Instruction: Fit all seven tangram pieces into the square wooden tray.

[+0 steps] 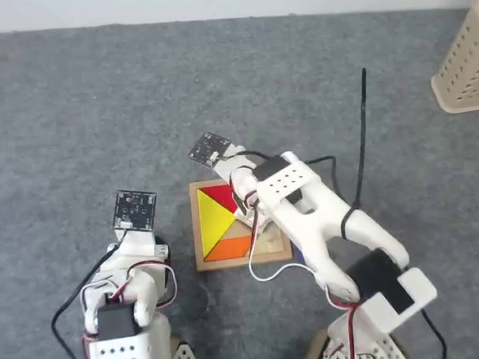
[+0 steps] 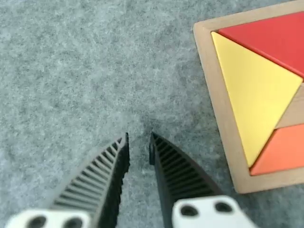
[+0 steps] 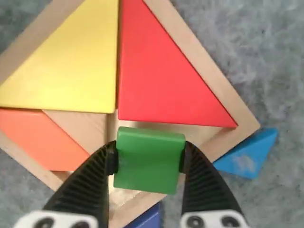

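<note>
The square wooden tray [image 1: 199, 231] lies on the grey carpet and holds a yellow triangle [image 1: 212, 215], a red triangle [image 1: 222, 196] and an orange piece [image 1: 230, 247]. My right gripper [image 3: 148, 156] is shut on a green square piece [image 3: 148, 159], held just above the tray's bare wood beside the red triangle [image 3: 159, 78] and yellow triangle [image 3: 71, 71]. Outside the tray's rim lie a light blue triangle [image 3: 247, 154] and a dark blue piece [image 3: 147, 219]. My left gripper [image 2: 139, 142] hangs over bare carpet beside the tray [image 2: 216, 90], fingers nearly together with nothing between them.
A beige perforated container [image 1: 468, 60] stands at the far right of the carpet. A black cable [image 1: 363, 131] rises behind the right arm. Open carpet stretches to the left and far side of the tray.
</note>
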{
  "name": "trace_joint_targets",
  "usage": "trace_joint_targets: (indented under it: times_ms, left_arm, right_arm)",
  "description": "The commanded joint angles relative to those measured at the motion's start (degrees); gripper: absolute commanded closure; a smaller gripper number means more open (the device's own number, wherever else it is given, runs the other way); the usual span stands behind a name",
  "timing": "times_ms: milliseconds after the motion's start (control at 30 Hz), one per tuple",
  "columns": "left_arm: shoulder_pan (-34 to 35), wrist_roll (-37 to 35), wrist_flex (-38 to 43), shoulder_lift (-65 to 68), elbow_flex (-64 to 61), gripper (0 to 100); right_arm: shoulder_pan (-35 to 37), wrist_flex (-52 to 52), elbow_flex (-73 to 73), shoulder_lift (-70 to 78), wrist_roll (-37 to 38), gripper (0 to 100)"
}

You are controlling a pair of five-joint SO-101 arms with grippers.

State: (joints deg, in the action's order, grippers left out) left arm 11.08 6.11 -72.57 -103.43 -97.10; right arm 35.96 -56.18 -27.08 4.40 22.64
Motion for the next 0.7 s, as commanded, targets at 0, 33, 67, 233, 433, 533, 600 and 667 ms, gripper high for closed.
trace_joint_targets:
  times_ms: [0,33,67,233,433,533,600,667]
  left_arm:
    - [-0.18,-0.44,0.0,-1.32,0.48,93]
    - [-0.18,-0.44,0.0,-1.32,0.48,93]
    - [-0.18,-0.44,0.0,-1.32,0.48,93]
    - [-0.18,-0.44,0.0,-1.32,0.48,93]
    - [-0.18,-0.44,0.0,-1.32,0.48,93]
    - [-0.18,-0.44,0.0,-1.32,0.48,93]
    - [-0.18,-0.44,0.0,-1.32,0.48,93]
    - [-0.18,-0.44,0.0,-1.32,0.48,93]
  right_arm:
    - [1.63,0.57,3.34,-0.84,-0.7,90.9]
    - [1.98,0.48,3.34,-0.84,-0.7,88.3]
    - [2.24,0.48,3.25,-0.92,-0.7,86.3]
    - [2.33,0.4,3.25,-1.36,-0.62,84.4]
    - [1.8,0.31,3.25,-1.45,-0.62,83.9]
    - [2.15,-0.92,3.43,-1.45,-0.53,83.8]
    - [2.15,-2.95,4.48,-1.45,-0.53,83.3]
    - [2.15,-4.35,5.45,-1.45,-0.53,80.5]
